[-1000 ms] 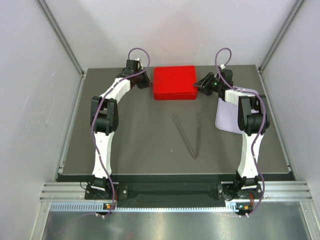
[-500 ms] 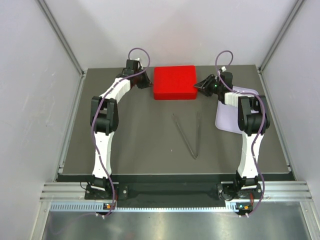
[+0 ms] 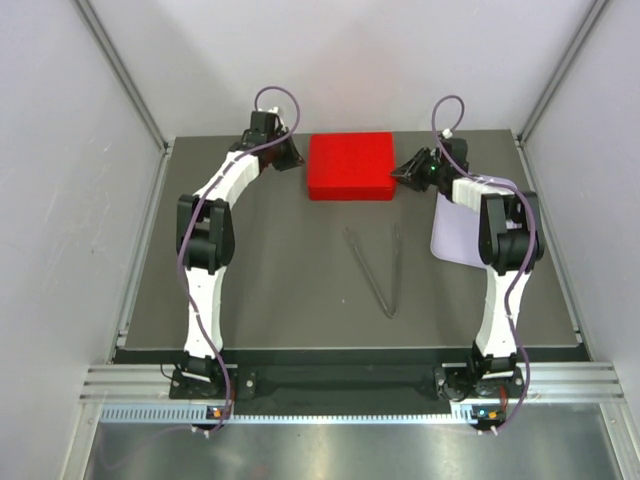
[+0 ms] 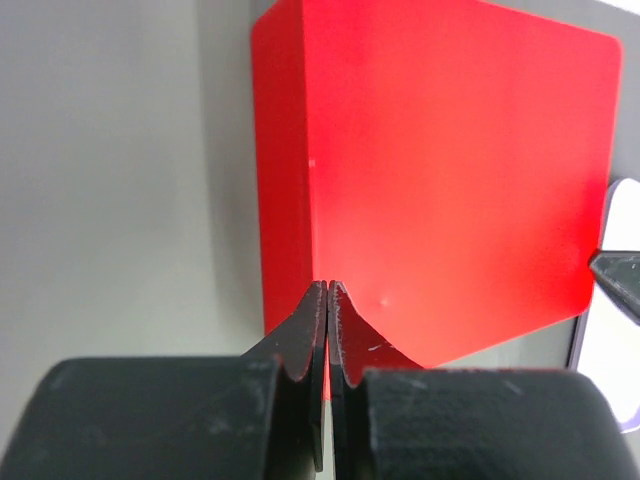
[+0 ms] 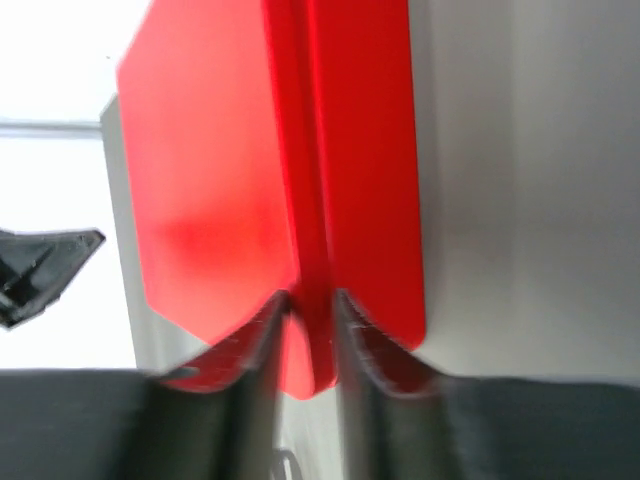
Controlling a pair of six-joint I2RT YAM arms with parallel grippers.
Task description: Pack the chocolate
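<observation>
We see left fingers (image 4: 310, 335) closed by the red box (image 3: 349, 165), right fingers (image 5: 375, 350) pinching its rim; it lies lengthwise left-right.

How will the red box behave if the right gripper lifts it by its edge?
The red box looks like rigid moulded plastic, so it probably won't flex. Its smooth, glossy faces may slip. Held by the right gripper on one thin edge ridge only, it would likely tilt.

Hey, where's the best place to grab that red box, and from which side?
Take the red box by the thin lip jutting from its right side seam, coming in sideways from the right. The lid is flat and looks too wide to pinch; the right gripper straddles that lip now.
</observation>
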